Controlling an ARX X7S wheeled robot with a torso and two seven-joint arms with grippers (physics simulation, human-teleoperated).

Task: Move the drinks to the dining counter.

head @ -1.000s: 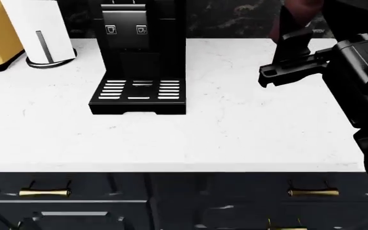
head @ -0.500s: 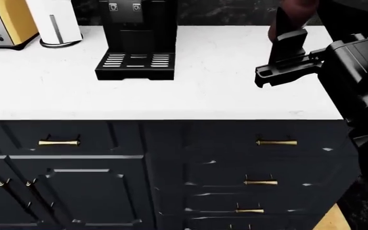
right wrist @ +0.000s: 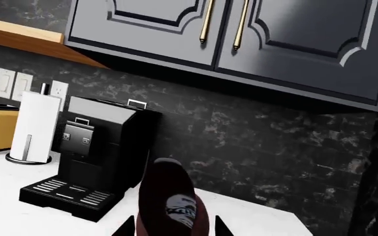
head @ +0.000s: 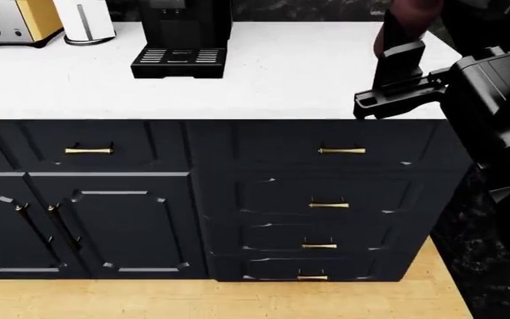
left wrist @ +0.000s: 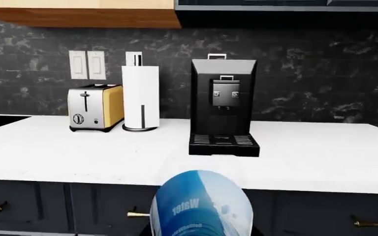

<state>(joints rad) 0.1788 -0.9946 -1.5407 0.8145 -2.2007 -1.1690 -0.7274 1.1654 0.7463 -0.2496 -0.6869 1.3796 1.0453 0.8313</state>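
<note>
The clear water bottle (left wrist: 202, 204) with a blue label fills the near edge of the left wrist view, floating in front of the cabinets. It hides the left gripper's fingers, which are closed round it. The dark brown beer bottle (right wrist: 169, 206) stands upright in my right gripper (right wrist: 173, 229), with a black fingertip (right wrist: 124, 229) on each side of it. In the head view my right gripper (head: 393, 78) hovers in front of the marble counter's right end, and the beer bottle (head: 408, 12) rises out of the frame. The dining counter is out of view.
The white marble counter (head: 308, 73) carries a black coffee machine (head: 182, 36), a paper towel roll (head: 87, 18) and a yellow toaster (head: 11, 20). Navy cabinets and drawers (head: 149, 199) with brass handles stand below it, over a wooden floor (head: 193, 299). A dark stone wall (head: 494, 279) stands at right.
The head view has pulled back from the marble counter, which has slid up the frame. Cabinet fronts and floor have come into sight. The right arm keeps its place in the view.
</note>
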